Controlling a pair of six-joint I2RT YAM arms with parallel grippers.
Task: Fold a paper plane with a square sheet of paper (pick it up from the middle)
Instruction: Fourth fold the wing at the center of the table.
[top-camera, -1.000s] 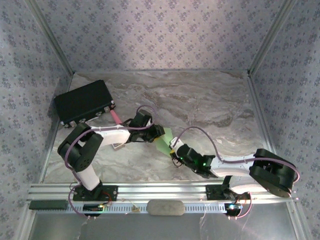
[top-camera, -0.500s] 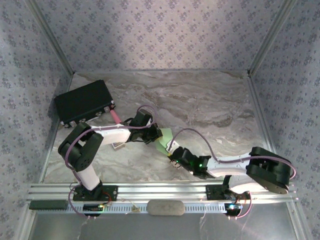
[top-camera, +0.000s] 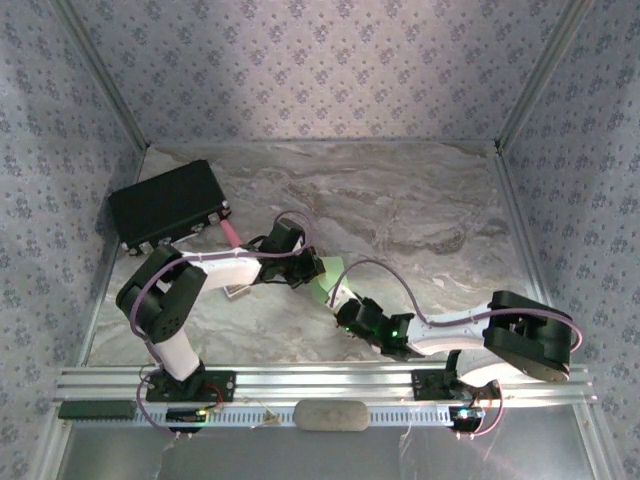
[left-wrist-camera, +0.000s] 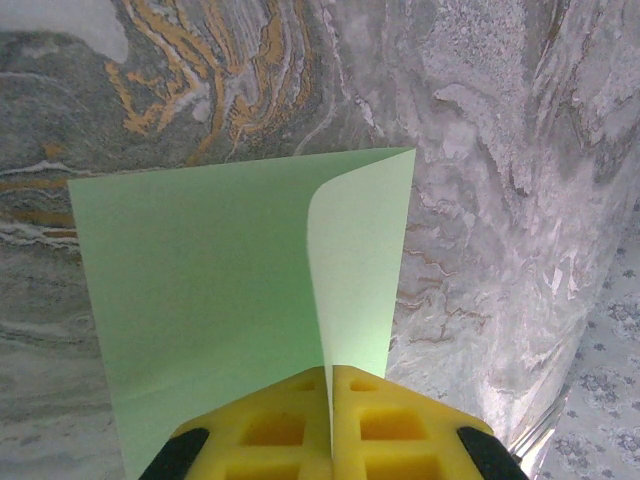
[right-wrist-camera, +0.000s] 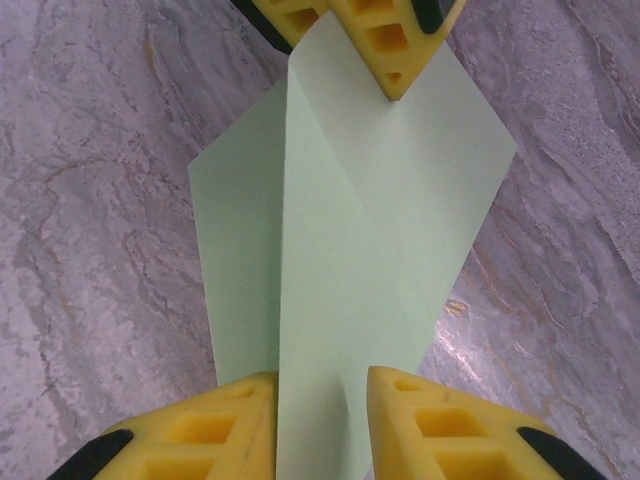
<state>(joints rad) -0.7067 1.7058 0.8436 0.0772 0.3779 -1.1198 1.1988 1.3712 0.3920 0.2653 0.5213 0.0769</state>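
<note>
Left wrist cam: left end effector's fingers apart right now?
No, the left end effector has its yellow fingers pressed together, with the square sheet of paper pinched in the seam between them.

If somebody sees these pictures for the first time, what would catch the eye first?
The pale-green sheet of paper, partly folded, is held between the two arms over the marble table. The left end effector is shut on one end of it, and the right end effector stands open around the opposite end. A black box sits far left.
</note>
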